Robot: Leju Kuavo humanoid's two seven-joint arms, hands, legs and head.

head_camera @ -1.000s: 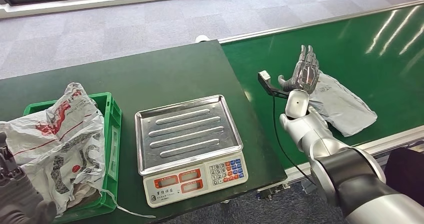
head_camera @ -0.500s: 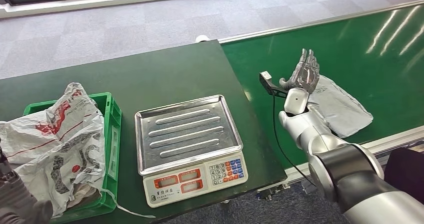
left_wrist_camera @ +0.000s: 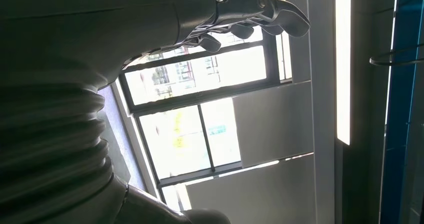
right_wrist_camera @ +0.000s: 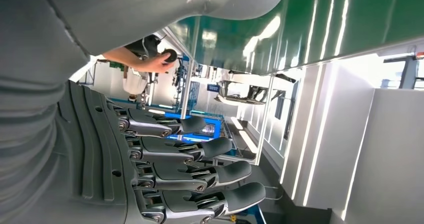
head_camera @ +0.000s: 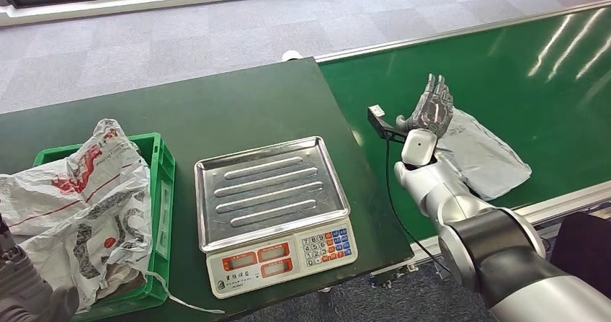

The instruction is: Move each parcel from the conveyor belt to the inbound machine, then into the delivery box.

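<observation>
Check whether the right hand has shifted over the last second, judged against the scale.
Yes. The right hand has drifted slightly toward the scale, open above the grey parcel on the conveyor belt.

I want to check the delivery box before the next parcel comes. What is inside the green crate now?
Inside the green crate lies a white plastic parcel with red and black print, crumpled and rising above the rim. It covers most of the inside, so anything under it cannot be seen.

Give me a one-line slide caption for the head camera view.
Right hand open above grey parcel on conveyor belt; scale empty.
</observation>
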